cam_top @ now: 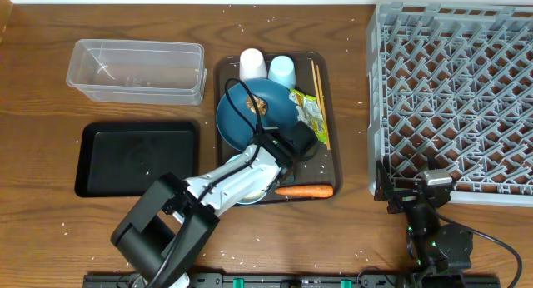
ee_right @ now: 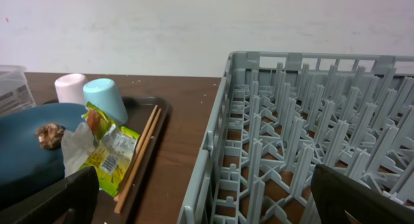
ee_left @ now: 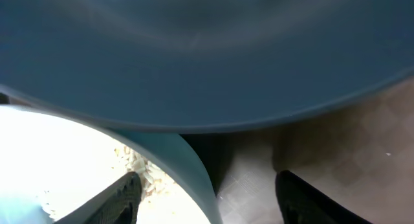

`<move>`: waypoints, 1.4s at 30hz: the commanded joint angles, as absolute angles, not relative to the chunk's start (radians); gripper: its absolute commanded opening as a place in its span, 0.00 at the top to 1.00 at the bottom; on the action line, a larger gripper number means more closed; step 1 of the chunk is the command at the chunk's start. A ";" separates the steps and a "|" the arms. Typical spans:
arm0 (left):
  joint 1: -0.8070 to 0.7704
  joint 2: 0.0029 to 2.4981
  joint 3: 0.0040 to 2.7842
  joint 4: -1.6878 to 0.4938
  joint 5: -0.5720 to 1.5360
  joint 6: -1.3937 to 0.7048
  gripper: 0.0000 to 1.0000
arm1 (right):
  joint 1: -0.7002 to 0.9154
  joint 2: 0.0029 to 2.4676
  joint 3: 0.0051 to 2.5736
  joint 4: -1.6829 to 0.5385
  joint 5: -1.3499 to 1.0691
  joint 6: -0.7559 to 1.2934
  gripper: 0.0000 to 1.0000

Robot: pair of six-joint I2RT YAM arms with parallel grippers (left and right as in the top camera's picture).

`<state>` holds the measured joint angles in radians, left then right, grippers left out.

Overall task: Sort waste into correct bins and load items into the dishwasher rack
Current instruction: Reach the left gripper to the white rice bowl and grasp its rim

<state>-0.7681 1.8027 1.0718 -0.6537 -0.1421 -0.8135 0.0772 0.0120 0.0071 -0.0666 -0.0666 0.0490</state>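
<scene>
On the brown serving tray (cam_top: pixel 329 167) the blue plate (cam_top: pixel 250 126) carries a brown food lump (cam_top: pixel 256 107). The light-blue bowl (ee_left: pixel 194 166) holds rice grains (ee_left: pixel 139 167). My left gripper (ee_left: pixel 207 201) stands open astride its rim, one finger inside, one outside, neither touching; the plate (ee_left: pixel 207 56) looms just above. From overhead the left gripper (cam_top: pixel 279 159) hides most of the bowl (cam_top: pixel 248 194). A white cup (cam_top: pixel 252 64), a light-blue cup (cam_top: pixel 282 69), the wrapper (cam_top: pixel 306 113), chopsticks (cam_top: pixel 319 101) and the carrot (cam_top: pixel 304 190) share the tray. My right gripper (ee_right: pixel 207 208) hangs open and empty by the rack's (ee_right: pixel 291 120) front left corner.
The clear container (cam_top: pixel 137 70) sits at the back left and the black tray (cam_top: pixel 137 157) in front of it, left of the serving tray. The grey rack (cam_top: pixel 454 88) fills the right side. Loose rice grains dot the wooden table (cam_top: pixel 50 113).
</scene>
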 commanded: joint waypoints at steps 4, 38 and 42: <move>-0.769 1.813 1.054 -0.645 -0.170 -0.828 0.41 | 0.059 0.007 0.006 -0.070 -0.060 0.063 0.01; -0.769 1.813 1.038 -0.641 -0.185 -0.848 0.93 | 0.059 0.007 0.006 -0.070 -0.060 0.063 0.01; -0.769 1.812 1.038 -0.644 -0.184 -0.848 0.94 | 0.059 0.007 0.006 -0.070 -0.060 0.063 0.01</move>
